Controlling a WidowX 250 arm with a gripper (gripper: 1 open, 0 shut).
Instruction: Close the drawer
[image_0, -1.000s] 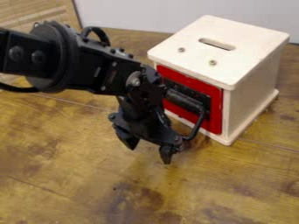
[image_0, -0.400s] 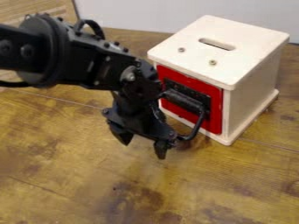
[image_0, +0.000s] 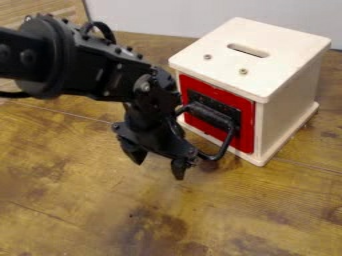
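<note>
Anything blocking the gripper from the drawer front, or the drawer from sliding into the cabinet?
Nothing visible. The gripper hangs just left of the drawer and its loop handle, with only bare table between. The cabinet opening looks unobstructed.

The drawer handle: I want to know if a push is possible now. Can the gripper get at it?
Probably yes. The gripper hangs just left of the drawer, beside its black loop handle, with nothing visible between them.

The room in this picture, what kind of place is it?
Probably a lab or workshop test bench: a black robot arm works over a worn wooden table holding only a small cream cabinet with a red drawer, before a plain pale wall.
</note>
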